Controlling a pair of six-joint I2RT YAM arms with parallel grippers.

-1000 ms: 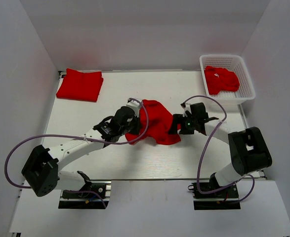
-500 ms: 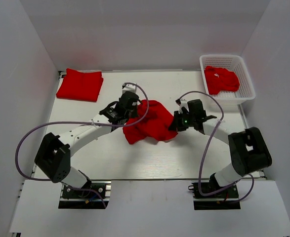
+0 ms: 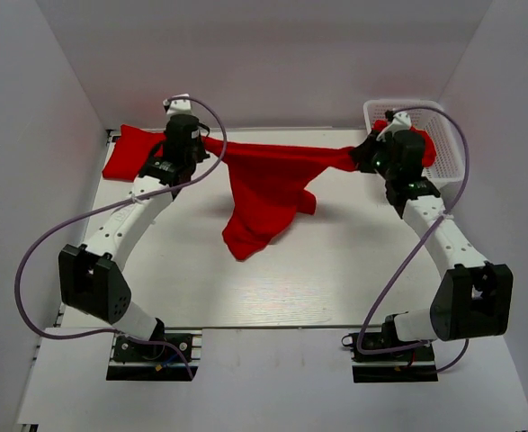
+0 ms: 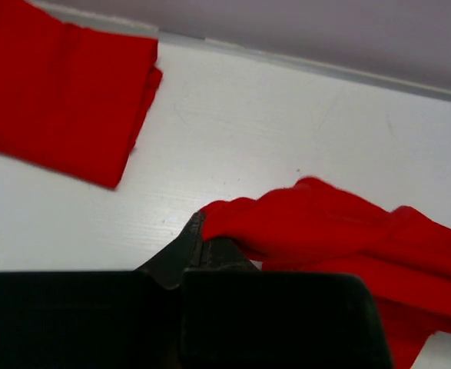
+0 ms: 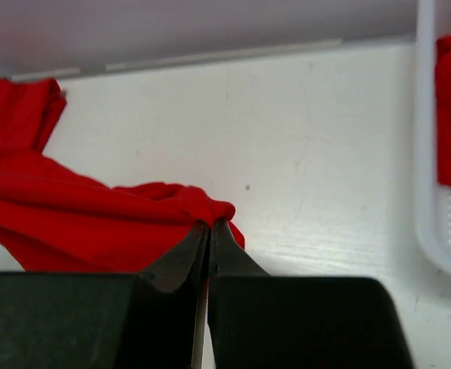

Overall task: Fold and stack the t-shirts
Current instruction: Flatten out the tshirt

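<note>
Because both hands pinch it at opposite ends and stand far apart, the stretched t-shirt (image 3: 268, 175) hangs as a taut red band across the far part of the worktop (image 3: 335, 270). Its upper edge is drawn nearly straight, while the rest sags toward the near side in a loose point that seems to rest on the surface. That pull looks meant to open the crumpled cloth out so it can be laid flat for folding.

The left hand (image 3: 202, 142) is pressed together on a bunched corner of the cloth, as its wrist view shows. The right hand (image 3: 361, 155) likewise nips a small gathered fold between its closed fingers.

Partly behind the left arm, at the far left corner, a folded t-shirt (image 3: 124, 162) lies flat. It is probably the start of the stack and the place where the stretched one should end up. At the far right, a white mesh basket (image 3: 455, 153) holds another crumpled t-shirt (image 3: 431, 144), apparently awaiting its turn. By my reading, folding of the held shirt has not yet begun; it is only being spread.
</note>
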